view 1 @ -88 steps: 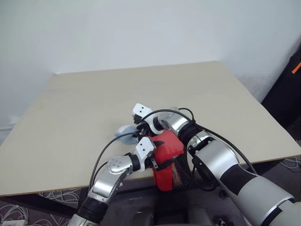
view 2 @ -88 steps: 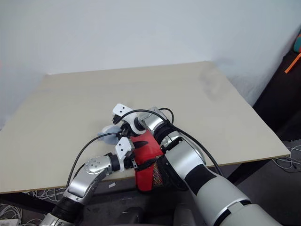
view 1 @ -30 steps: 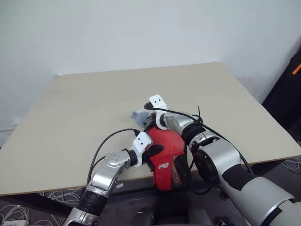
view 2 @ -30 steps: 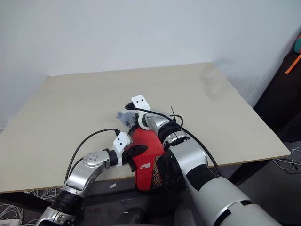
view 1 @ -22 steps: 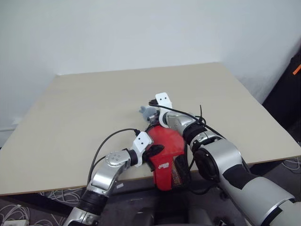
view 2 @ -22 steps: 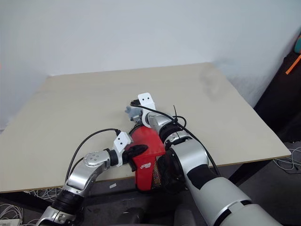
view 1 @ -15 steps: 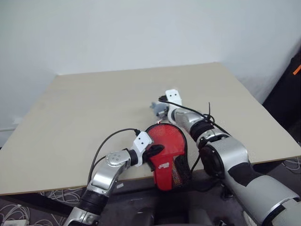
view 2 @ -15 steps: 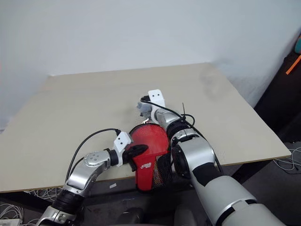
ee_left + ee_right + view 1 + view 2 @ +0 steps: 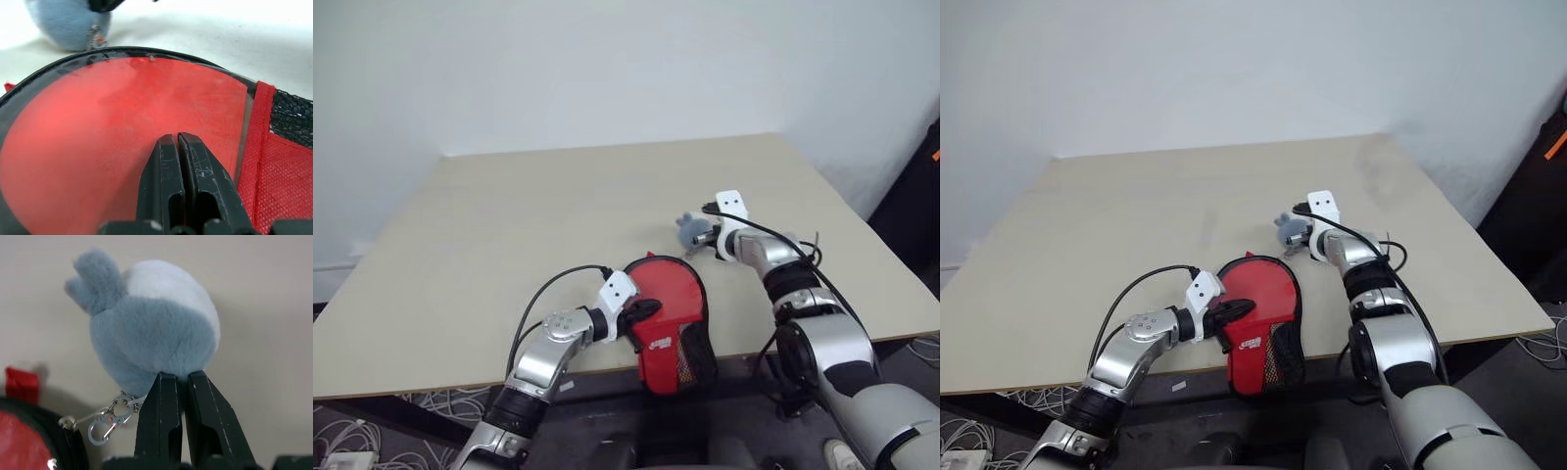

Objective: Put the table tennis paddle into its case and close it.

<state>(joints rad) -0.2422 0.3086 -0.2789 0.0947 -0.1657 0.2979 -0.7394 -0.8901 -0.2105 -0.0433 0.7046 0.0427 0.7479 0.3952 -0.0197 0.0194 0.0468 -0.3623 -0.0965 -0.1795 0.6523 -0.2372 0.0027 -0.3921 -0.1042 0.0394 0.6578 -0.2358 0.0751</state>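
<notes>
Rightward went your right gripper [image 9: 703, 238], clenched on the plush charm [image 9: 690, 229], zipping the case [image 9: 668, 315]; your left gripper [image 9: 647, 308], clenched, pins it.

The beige table [image 9: 509, 215] carries the red case [image 9: 668, 318], which lies at its near edge and hangs partly over it, under the left gripper [image 9: 644, 308]. A grey plush [image 9: 691, 229] sits just beyond the right gripper [image 9: 707, 241].

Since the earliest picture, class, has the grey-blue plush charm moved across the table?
Yes. The grey-blue plush charm, pinched by the right gripper, has moved rightward along the table, from the case's left side to beyond its right.
</notes>
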